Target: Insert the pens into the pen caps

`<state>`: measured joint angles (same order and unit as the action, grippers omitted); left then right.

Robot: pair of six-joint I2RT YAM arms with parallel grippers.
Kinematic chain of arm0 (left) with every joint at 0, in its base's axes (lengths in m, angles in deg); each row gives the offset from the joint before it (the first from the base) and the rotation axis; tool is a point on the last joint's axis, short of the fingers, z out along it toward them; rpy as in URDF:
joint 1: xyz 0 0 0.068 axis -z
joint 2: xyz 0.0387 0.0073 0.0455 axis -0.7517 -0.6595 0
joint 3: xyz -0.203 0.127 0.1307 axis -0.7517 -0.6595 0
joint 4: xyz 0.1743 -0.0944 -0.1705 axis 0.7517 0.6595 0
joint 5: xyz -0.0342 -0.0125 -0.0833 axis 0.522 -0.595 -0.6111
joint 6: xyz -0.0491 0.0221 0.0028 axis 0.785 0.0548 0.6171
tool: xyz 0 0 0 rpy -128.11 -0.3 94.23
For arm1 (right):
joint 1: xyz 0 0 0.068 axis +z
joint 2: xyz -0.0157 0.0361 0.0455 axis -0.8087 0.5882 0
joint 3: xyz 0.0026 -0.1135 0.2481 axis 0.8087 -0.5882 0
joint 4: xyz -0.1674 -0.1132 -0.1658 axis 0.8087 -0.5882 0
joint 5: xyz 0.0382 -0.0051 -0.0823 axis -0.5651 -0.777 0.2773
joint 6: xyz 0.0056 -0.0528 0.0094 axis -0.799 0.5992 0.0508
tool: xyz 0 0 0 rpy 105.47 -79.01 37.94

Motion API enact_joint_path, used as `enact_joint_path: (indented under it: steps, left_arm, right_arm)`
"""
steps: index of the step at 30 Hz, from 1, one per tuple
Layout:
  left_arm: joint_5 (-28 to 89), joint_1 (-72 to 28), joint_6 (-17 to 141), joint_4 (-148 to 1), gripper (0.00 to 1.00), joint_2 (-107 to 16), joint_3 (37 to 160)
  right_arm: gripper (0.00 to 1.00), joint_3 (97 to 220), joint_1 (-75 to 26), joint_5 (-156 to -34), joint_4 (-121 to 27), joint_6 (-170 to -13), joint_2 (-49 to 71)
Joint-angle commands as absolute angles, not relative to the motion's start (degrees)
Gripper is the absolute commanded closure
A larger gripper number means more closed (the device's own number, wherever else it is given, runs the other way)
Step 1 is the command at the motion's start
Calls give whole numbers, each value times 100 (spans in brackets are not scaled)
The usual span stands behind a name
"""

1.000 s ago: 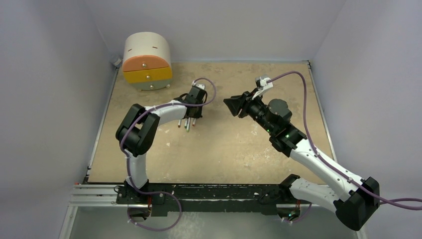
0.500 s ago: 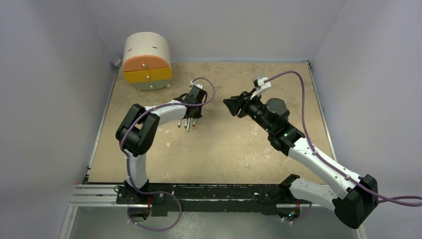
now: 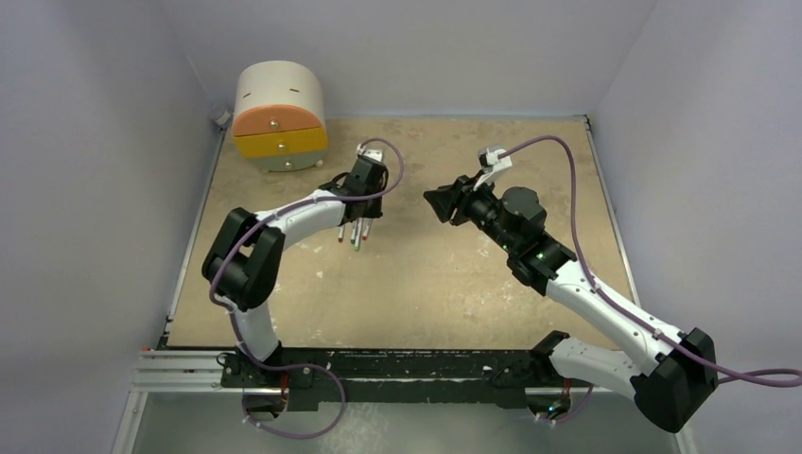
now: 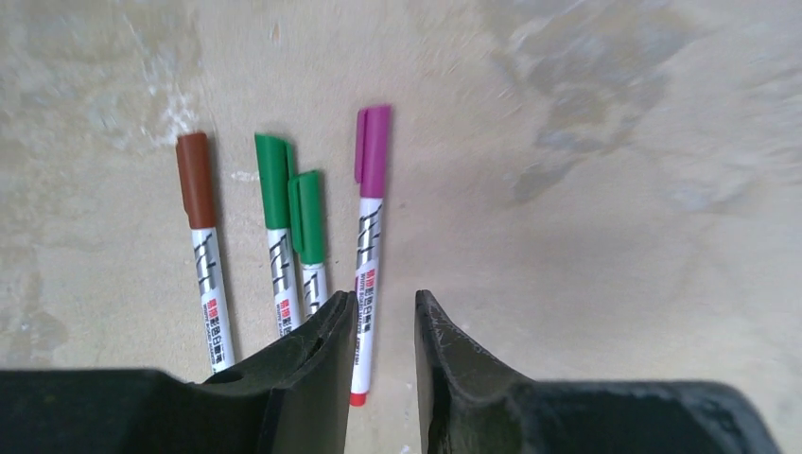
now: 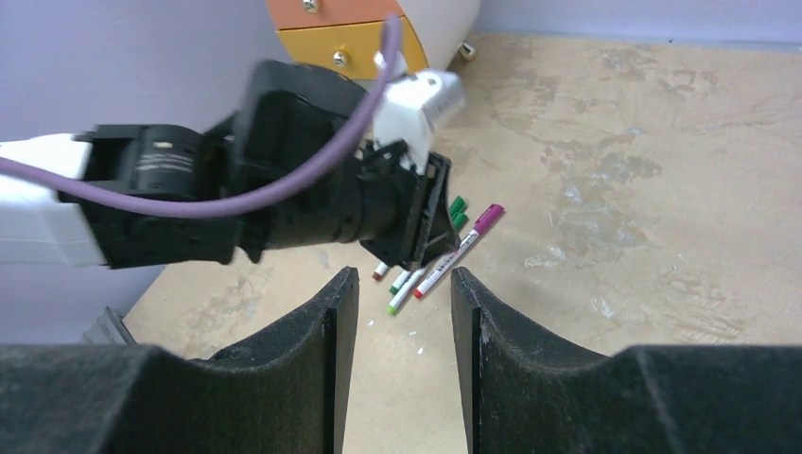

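Observation:
Four white-grey pens lie side by side on the tan table (image 4: 615, 189), seen in the left wrist view. Each has a cap fitted on its far end: a dark red cap (image 4: 196, 180), two green caps (image 4: 272, 180) (image 4: 309, 216) and a magenta cap (image 4: 373, 149). My left gripper (image 4: 383, 301) is open and empty, just above the near ends of the pens, with the magenta pen (image 4: 363, 312) showing between its fingers. In the top view it (image 3: 362, 210) hovers over the pens (image 3: 355, 234). My right gripper (image 3: 437, 201) is open and empty, raised to the right, facing the pens (image 5: 444, 260).
A round cabinet with orange and yellow drawers (image 3: 279, 113) stands at the table's back left corner. Grey walls enclose the table on three sides. The left arm's purple cable (image 5: 236, 199) loops over its wrist.
The left arm's elbow has swung left and its wrist has shifted slightly back and up over the pens. The right arm has barely moved. The pens lie still.

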<state>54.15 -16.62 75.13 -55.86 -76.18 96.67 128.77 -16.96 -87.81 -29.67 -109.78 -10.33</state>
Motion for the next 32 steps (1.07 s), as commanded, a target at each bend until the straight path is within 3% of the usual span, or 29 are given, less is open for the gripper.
enact_joint_path:
  steps: [1, 5, 10, 11, 15, 21, 22, 25, 32]
  left_arm:
    - [4989, -1630, 7363, -6288, 72, -6667, 9702]
    - [4413, -1587, 7403, -7058, 71, -5990, 9418]
    - [4504, -1587, 8213, -8099, 57, -5177, 8766]
    - [4691, -1587, 8437, -8110, 53, -5065, 8705]
    - [4782, -1587, 8517, -8050, 50, -4541, 8506]
    - [5275, -1587, 8448, -7802, 45, -3898, 8221]
    - [5411, -1587, 8402, -7644, 44, -3895, 8262]
    - [5929, -1587, 8441, -7058, 44, -4069, 8585]
    - [6301, -1500, 8470, -6940, 44, -4079, 8593]
  right_arm:
    - [57, 12870, -1733, -8638, -2757, -10956, -1068]
    - [57, 12828, -1737, -8549, -2761, -11014, -1068]
    - [58, 12680, -1757, -8279, -2705, -11100, -933]
    - [62, 12651, -1768, -8261, -2704, -11130, -875]
    - [100, 12539, -1777, -8156, -2692, -11284, -732]
    - [100, 12410, -1777, -7762, -2762, -11325, -707]
    - [99, 12405, -1776, -7687, -2779, -11347, -710]
    - [79, 12407, -1777, -7611, -2794, -11318, -709]
    - [51, 12328, -1784, -7470, -2933, -11196, -722]
